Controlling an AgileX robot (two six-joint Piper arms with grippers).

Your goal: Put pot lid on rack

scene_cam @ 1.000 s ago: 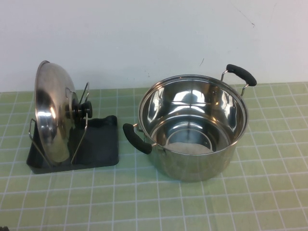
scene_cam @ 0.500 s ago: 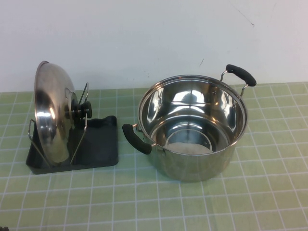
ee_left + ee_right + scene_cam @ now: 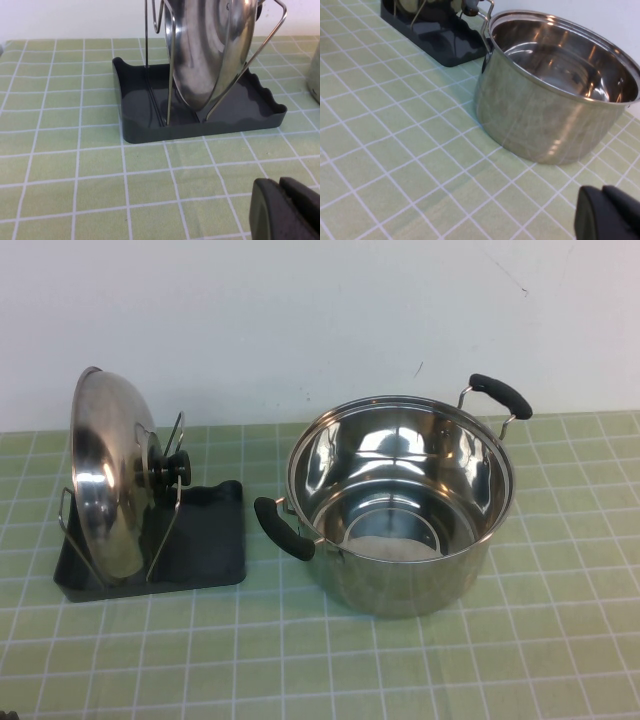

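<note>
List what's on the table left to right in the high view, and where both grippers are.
pot lid standing in the rack → pot. Neither gripper shows in the high view; left gripper sits low in the left wrist view facing the rack, right gripper low in the right wrist view beside the pot.

Open counter point(image 3: 330, 670) lies in front of the rack point(image 3: 205, 560) and pot point(image 3: 400, 505); only a narrow gap separates the two.

The left claw point(image 3: 287, 210) and right claw point(image 3: 610, 212) hang low over that front counter.

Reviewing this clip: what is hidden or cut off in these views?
- Left gripper: cut by the left wrist view's edge, jaws shut.
- Right gripper: likewise in the right wrist view.
- Pot lid top: beyond the left wrist frame.
- Rack base: partly behind the lid, high view.
</note>
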